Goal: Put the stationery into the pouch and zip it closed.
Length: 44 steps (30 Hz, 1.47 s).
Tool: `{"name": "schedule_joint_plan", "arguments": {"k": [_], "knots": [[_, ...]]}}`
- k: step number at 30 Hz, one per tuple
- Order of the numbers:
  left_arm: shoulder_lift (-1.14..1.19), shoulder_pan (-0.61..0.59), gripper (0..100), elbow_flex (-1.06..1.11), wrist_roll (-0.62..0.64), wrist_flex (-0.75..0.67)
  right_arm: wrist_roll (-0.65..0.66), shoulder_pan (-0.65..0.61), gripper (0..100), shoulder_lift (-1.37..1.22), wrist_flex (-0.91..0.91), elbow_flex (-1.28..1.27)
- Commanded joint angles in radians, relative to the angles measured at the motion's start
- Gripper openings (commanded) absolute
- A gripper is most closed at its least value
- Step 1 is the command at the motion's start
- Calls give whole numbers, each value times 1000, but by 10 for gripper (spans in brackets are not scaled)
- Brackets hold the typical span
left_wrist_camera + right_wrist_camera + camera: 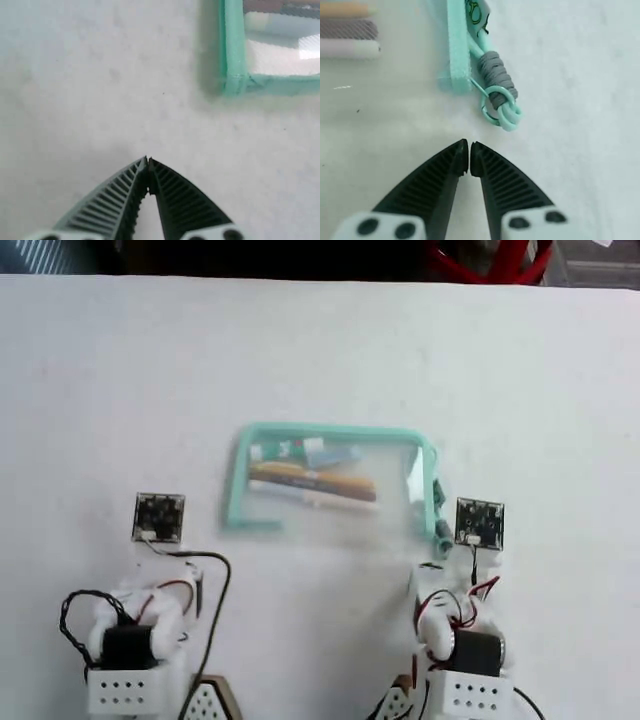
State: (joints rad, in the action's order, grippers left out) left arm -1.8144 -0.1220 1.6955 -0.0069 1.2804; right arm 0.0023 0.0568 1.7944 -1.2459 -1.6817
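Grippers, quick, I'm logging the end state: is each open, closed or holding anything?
Left gripper: closed, holding nothing, near the clear mint-edged pouch.
Right gripper: closed, holding nothing, just short of the grey-wrapped mint zip pull.

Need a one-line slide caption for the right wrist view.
Right gripper, fingers shut, facing the zipper pull of the pouch on the white table.
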Motion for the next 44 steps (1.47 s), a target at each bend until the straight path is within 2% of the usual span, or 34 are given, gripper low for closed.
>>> {"name": "schedule_joint_plan", "arguments": {"k": [1, 6, 44], "knots": [[-8, -8, 25, -2, -3, 5, 11, 5, 18, 1, -7, -9], [-8, -8, 25, -2, -6, 5, 11, -45, 18, 2, -18, -9], [-8, -2, 25, -2, -8, 3, 9, -24, 19, 4, -19, -9]]}}
